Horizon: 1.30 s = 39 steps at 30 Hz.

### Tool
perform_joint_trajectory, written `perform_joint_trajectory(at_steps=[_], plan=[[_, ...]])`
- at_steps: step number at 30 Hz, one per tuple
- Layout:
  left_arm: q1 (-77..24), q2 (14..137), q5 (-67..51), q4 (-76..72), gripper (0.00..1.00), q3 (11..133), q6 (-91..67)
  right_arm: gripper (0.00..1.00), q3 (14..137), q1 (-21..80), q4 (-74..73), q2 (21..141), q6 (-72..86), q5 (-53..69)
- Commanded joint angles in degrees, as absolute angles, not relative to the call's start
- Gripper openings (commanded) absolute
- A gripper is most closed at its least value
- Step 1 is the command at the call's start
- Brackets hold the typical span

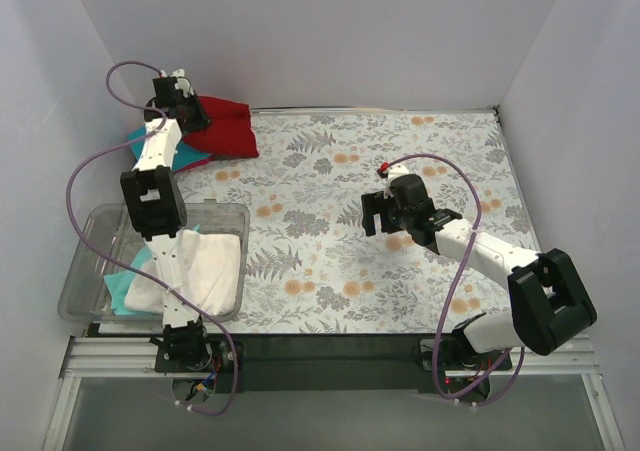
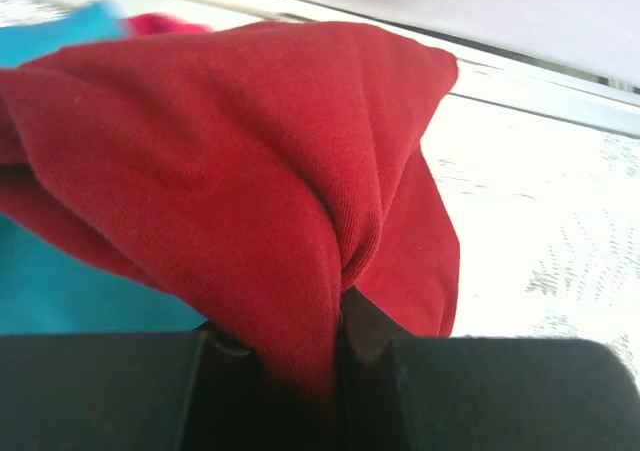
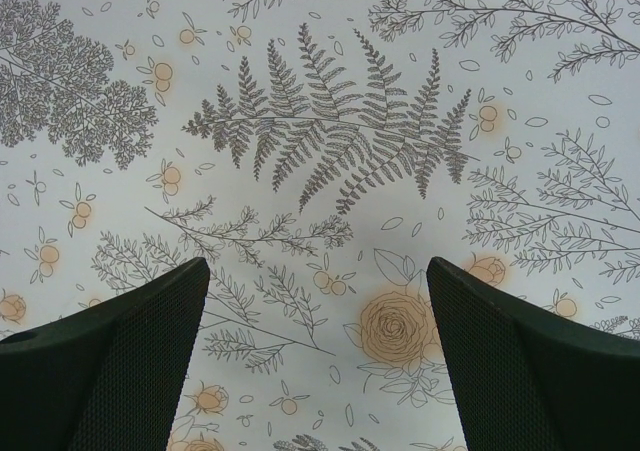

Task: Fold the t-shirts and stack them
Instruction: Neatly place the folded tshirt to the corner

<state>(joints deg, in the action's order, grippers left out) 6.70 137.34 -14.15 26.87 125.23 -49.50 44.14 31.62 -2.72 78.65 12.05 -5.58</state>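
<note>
A dark red t-shirt [image 1: 228,128] lies bunched at the table's back left, on top of a teal shirt [image 1: 140,139] with a strip of magenta-pink shirt [image 1: 198,160] at its edge. My left gripper [image 1: 190,111] is shut on a fold of the dark red shirt [image 2: 250,171], which fills the left wrist view, with the teal shirt [image 2: 60,291] beneath it. My right gripper [image 1: 381,214] is open and empty above the bare floral cloth [image 3: 320,171] at mid-table. A white shirt [image 1: 205,271] and a teal one [image 1: 125,286] lie in the bin.
A clear plastic bin [image 1: 95,233] stands at the near left, under the left arm. White walls close in the back and both sides. The floral tablecloth [image 1: 400,161] covers the table.
</note>
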Motion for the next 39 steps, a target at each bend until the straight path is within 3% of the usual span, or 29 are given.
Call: perform_joint_trajectory(at_steps=[1, 19, 36, 37, 38, 39], plan=[[9.4, 130.5, -14.8, 28.2, 0.0, 125.7, -49.7, 0.82, 44.2, 31.5, -0.5, 78.8, 12.0, -4.7], [17.6, 124.2, -10.2, 28.0, 0.0, 126.7, -55.2, 0.82, 43.8, 31.5, 1.2, 78.0, 12.0, -2.7], [19.2, 123.7, -2.2, 24.8, 0.0, 113.0, -61.2, 0.82, 42.6, 31.6, 2.1, 75.5, 12.0, -0.4], [19.2, 124.8, -1.5, 25.1, 0.02, 114.1, -60.9, 0.82, 42.3, 31.6, 2.4, 75.0, 12.0, -0.4], [19.2, 125.4, -1.0, 26.4, 0.19, 114.8, -61.0, 0.82, 42.2, 31.6, 2.5, 74.9, 12.0, -0.4], [19.2, 126.1, -0.8, 27.1, 0.29, 115.6, -61.1, 0.82, 42.1, 31.6, 2.5, 74.7, 12.1, -0.4]])
